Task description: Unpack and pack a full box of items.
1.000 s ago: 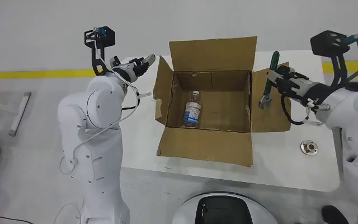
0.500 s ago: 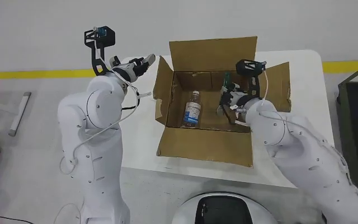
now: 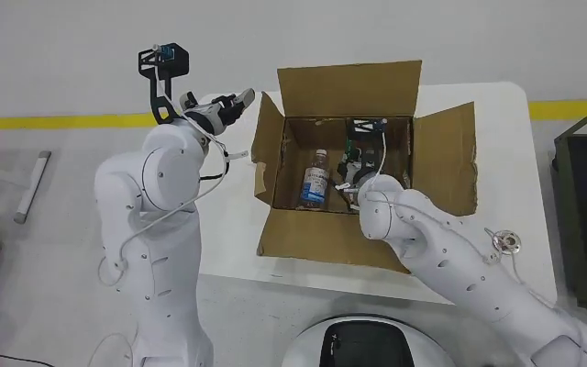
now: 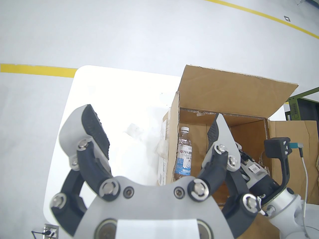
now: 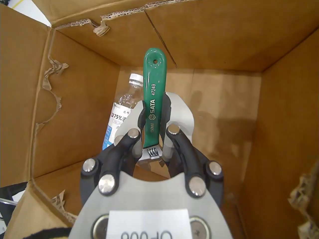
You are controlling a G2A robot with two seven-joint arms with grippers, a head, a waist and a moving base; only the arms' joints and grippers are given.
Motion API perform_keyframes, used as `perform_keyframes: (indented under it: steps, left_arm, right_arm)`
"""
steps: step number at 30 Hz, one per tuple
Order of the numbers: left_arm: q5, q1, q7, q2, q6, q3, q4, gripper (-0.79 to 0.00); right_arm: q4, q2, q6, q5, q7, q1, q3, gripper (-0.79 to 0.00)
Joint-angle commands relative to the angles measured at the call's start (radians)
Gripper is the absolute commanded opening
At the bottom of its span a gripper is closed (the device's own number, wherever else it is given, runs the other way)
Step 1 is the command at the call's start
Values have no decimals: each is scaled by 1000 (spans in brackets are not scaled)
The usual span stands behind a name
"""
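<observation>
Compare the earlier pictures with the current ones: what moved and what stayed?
The right gripper, shut on the green adjustable wrench, swung from outside the cardboard box to inside it, beside the bottle. The left gripper stayed open; the bottle lay unmoved.

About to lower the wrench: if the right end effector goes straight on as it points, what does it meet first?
Probably the far wall of the box, wrench tip first; depth unclear.

Bottle (image 5: 119, 111) lies near one box (image 5: 286, 95) wall; floor beside it open.
</observation>
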Motion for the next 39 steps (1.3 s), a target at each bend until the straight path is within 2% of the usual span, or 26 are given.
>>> perform_keyframes:
  steps: [1,9,10,11,12,14,15,19,21,23,24,25,27,29,31,33,38,39]
  left_arm:
    - [0,0,0,0,0,0,0,0]
    - [0,0,0,0,0,0,0,0]
    - [0,0,0,0,0,0,0,0]
    - [0,0,0,0,0,0,0,0]
    - [0,0,0,0,0,0,0,0]
    - [0,0,0,0,0,0,0,0]
    - [0,0,0,0,0,0,0,0]
    - [0,0,0,0,0,0,0,0]
    - [0,0,0,0,0,0,0,0]
    - [0,0,0,0,0,0,0,0]
    - [0,0,0,0,0,0,0,0]
    - [0,0,0,0,0,0,0,0]
    - [0,0,0,0,0,0,0,0]
    - [0,0,0,0,0,0,0,0]
    - [0,0,0,0,0,0,0,0]
    - [0,0,0,0,0,0,0,0]
    - [0,0,0,0,0,0,0,0]
    - [0,0,0,0,0,0,0,0]
  right_arm:
    - [33,-11,11,0,-7,11,-18,-785]
    - [158,-51,20,19,-15,49,-64,-785]
    - [171,-55,23,20,-19,51,-67,-720]
    - [185,-60,23,25,-21,56,-68,-551]
    - [199,-65,18,25,-21,62,-73,-499]
    - [219,-73,17,28,-20,74,-77,-345]
    - [226,-77,17,29,-21,77,-78,-175]
    - [243,-88,13,37,-24,82,-73,-15]
    - [248,-92,7,36,-27,83,-68,0]
    - [247,-95,1,46,-31,84,-54,-43]
    - [243,-95,-8,41,-37,87,-46,-219]
    - [228,-94,-16,39,-31,89,-36,-305]
    - [172,-88,-11,36,-15,83,2,-311]
    - [98,-73,-17,-12,12,72,42,-185]
    - [-8,-56,-11,-45,64,45,94,-105]
    - [-105,-38,-26,-101,113,13,145,-114]
    - [-332,3,-87,-204,235,-61,314,-25]
    - [-372,10,-106,-224,262,-73,350,-58]
